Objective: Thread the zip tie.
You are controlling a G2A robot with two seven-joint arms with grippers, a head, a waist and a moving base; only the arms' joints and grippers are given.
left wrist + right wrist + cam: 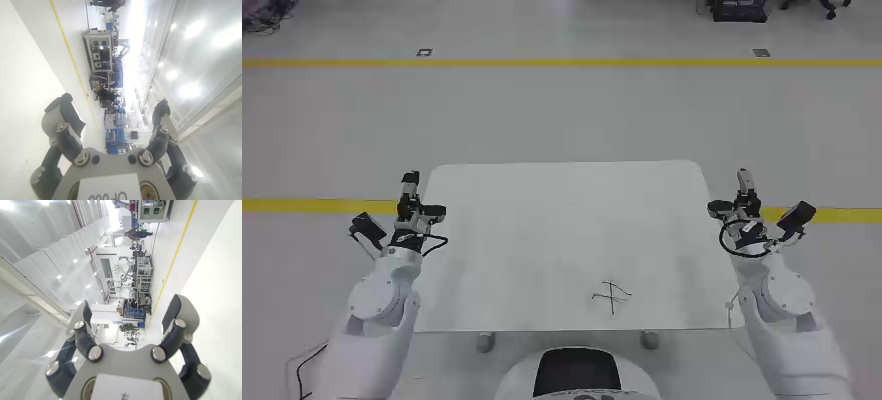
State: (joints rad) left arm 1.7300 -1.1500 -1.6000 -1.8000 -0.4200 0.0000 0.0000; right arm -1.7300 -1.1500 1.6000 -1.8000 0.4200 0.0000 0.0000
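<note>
A thin black zip tie (611,295) lies crossed over itself on the white table (542,220), near the front edge and right of the middle. My left gripper (409,181) hangs beside the table's left edge, level with its far half, far from the zip tie. Its own wrist view has the left gripper (114,103) open, nothing between the fingers. My right gripper (743,178) hangs just off the table's right edge. The right gripper (132,306) is open and holds nothing.
The table stands on a pale floor with a yellow line (302,206) passing behind it on both sides and a second yellow line (562,62) farther back. Machines and racks (100,55) show far off in the hall.
</note>
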